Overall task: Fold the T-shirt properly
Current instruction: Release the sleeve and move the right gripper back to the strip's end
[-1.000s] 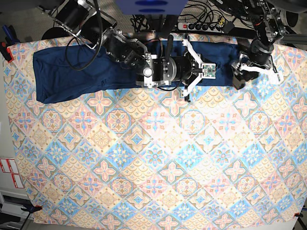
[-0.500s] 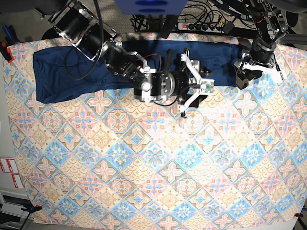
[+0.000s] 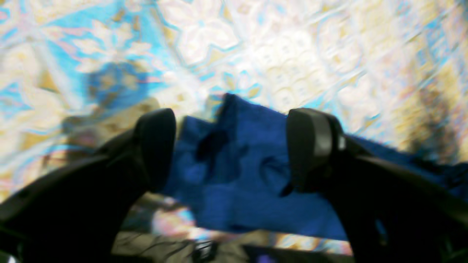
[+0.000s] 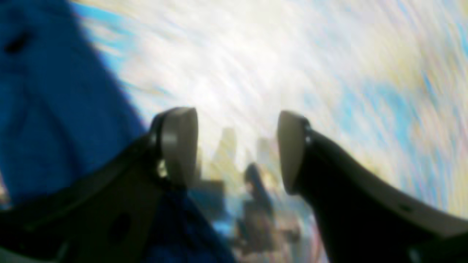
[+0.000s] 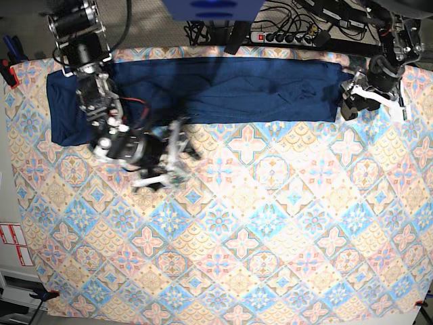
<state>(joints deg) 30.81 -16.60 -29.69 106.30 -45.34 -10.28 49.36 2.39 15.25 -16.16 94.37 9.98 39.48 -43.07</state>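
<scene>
So the shirt lies lengthwise along the tabletop's far edge, left gripper at its end, right gripper just below, both jaws wide, empty.

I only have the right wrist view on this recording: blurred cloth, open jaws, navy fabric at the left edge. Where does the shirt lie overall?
Observer: The T-shirt lies as a long band along the far edge of the table.
Operator: Is the right gripper over it?
Observer: No, the right gripper is open above bare patterned cloth, just off the shirt's near edge.
Operator: And the other arm?
Observer: The left gripper is open, nothing between its jaws, at the shirt's opposite end.
</scene>
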